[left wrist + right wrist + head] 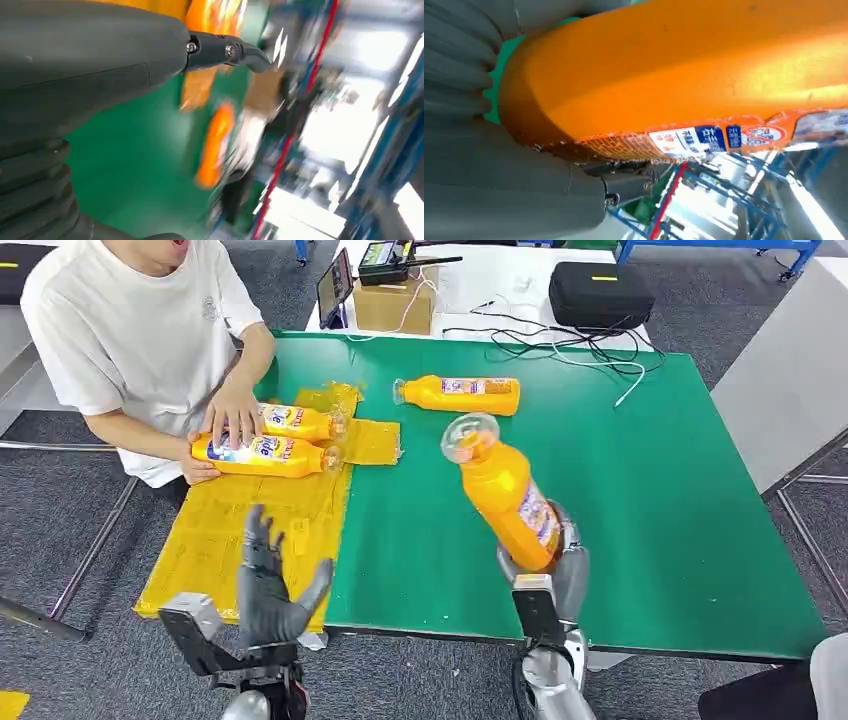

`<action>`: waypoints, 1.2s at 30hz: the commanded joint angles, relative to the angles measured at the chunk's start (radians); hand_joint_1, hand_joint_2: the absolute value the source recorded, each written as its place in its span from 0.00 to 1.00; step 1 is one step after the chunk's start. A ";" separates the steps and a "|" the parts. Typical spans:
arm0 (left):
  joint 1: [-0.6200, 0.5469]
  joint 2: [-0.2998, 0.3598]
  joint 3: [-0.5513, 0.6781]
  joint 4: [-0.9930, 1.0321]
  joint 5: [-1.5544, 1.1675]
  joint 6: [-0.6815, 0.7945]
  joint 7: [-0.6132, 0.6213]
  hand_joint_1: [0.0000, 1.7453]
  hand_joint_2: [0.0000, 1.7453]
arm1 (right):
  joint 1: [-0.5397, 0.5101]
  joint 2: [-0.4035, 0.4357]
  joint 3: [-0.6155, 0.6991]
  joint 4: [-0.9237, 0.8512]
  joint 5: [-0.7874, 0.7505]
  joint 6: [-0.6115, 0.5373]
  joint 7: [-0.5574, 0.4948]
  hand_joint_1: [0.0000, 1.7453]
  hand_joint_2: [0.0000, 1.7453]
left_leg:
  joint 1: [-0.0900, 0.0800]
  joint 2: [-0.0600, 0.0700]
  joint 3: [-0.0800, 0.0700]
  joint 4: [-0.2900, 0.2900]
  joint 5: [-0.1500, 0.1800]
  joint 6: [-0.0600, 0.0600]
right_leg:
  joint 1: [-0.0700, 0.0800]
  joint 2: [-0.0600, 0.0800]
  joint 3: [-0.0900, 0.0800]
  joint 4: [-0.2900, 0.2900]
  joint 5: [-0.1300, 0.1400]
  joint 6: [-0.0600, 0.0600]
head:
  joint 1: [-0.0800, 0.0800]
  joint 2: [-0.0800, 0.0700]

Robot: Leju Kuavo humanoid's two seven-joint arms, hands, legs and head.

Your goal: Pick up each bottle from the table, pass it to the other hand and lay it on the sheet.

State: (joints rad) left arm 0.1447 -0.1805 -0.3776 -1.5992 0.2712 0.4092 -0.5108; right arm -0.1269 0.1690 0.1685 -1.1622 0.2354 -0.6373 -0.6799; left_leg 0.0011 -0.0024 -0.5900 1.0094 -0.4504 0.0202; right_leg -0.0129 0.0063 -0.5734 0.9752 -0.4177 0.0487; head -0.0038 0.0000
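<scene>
At the left, a person's hand (233,412) rests on two orange bottles (265,455) lying side by side on the yellow sheet (240,530), which covers the left end of the green table (660,520). The left hand (270,585) is raised over the sheet's near edge, fingers spread, holding nothing. Farther back a third bottle (462,394) lies on the bare table. The right hand (560,565) grips the base of a held bottle (508,498), orange with a white-and-blue label and clear cap, tilted up off the table
</scene>
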 commanded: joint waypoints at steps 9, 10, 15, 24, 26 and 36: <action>-0.112 0.068 -0.123 0.224 -0.082 -0.259 -0.027 0.00 1.00 | -0.111 -0.021 0.580 0.233 0.150 0.383 0.078 1.00 1.00 | 0.001 0.001 0.004 -0.002 0.000 -0.001 | 0.001 0.000 0.004 -0.002 0.000 -0.002 | 0.000 0.000; -0.111 0.069 -0.125 0.218 -0.088 -0.265 -0.042 0.00 1.00 | -0.117 -0.021 0.587 0.244 0.162 0.376 0.080 1.00 1.00 | 0.001 0.001 0.004 -0.002 0.000 -0.001 | 0.001 0.000 0.003 -0.002 0.000 -0.002 | -0.001 0.000; -0.099 0.034 -0.086 0.162 -0.035 -0.287 -0.028 0.00 1.00 | -0.103 -0.004 0.632 0.265 0.184 0.388 0.079 1.00 1.00 | 0.001 0.001 0.003 -0.002 0.000 -0.001 | 0.000 0.000 0.003 -0.001 -0.001 -0.002 | 0.000 0.000; -0.098 0.021 -0.043 0.111 0.034 -0.319 0.000 0.00 1.00 | -0.106 -0.007 0.667 0.300 0.176 0.417 0.080 1.00 1.00 | 0.001 -0.002 0.000 0.000 0.000 -0.001 | 0.001 -0.003 0.000 0.000 -0.001 -0.001 | 0.000 0.000; -0.098 0.021 -0.043 0.111 0.034 -0.319 0.000 0.00 1.00 | -0.106 -0.007 0.667 0.300 0.176 0.417 0.080 1.00 1.00 | 0.001 -0.004 0.001 0.000 0.000 -0.001 | 0.001 -0.004 0.001 -0.001 -0.001 -0.002 | 0.000 0.000; -0.020 0.019 -0.040 -0.039 0.238 -0.575 -0.016 1.00 1.00 | -0.081 -0.002 0.599 0.292 0.133 0.444 0.128 0.00 0.00 | 0.001 -0.001 0.000 0.000 0.000 -0.001 | 0.001 -0.003 -0.001 0.000 -0.001 -0.001 | 0.000 0.000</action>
State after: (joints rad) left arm 0.1510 -0.1312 -0.3799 -1.5111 0.4563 -0.0235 -0.4883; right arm -0.2540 0.1690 0.7439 -0.9499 0.3826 -0.2472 -0.5821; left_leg 0.0013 0.0000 -0.5910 1.0096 -0.4500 0.0201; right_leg -0.0130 0.0064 -0.5763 0.9752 -0.4176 0.0485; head -0.0042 0.0004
